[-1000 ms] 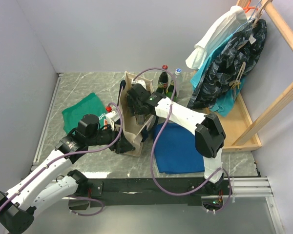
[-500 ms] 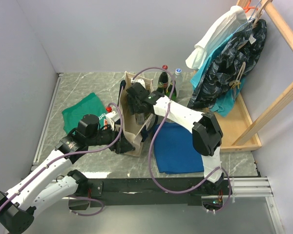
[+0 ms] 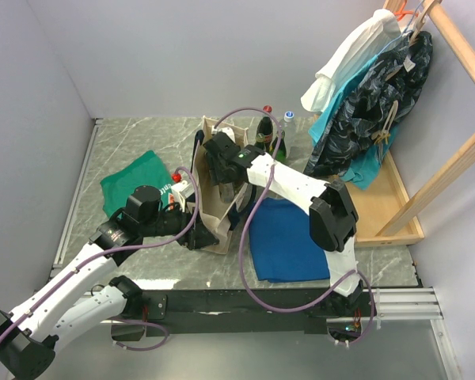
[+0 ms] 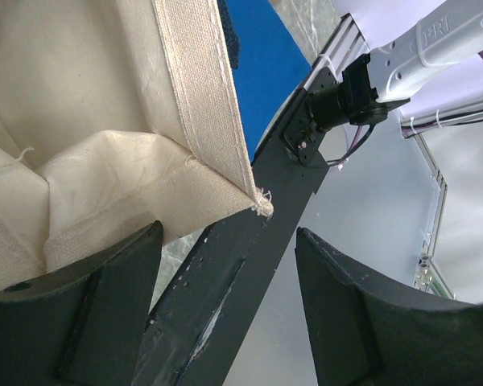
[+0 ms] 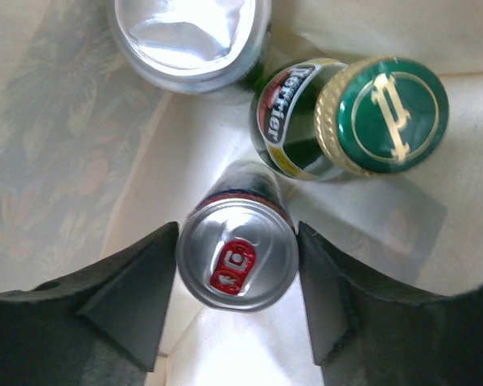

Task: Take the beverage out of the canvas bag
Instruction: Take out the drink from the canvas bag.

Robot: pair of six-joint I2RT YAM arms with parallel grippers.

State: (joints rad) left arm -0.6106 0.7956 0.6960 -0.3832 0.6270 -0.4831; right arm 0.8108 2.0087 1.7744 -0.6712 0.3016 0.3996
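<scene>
Can (image 5: 237, 256) stands upright in bag (image 3: 214, 226), centred between right pincer (image 5: 237, 241) jaws, axis along our approach; bottle (image 5: 338, 121) at 1 o'clock. Jaws hug its sides, grip unclear. Left pincer (image 4: 229, 233) wide, at bag corner.

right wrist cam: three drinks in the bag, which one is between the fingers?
The can with the red pull tab sits between the fingers of the right gripper. The green-capped bottle and the silver-topped container lie beyond the fingertips.
</scene>
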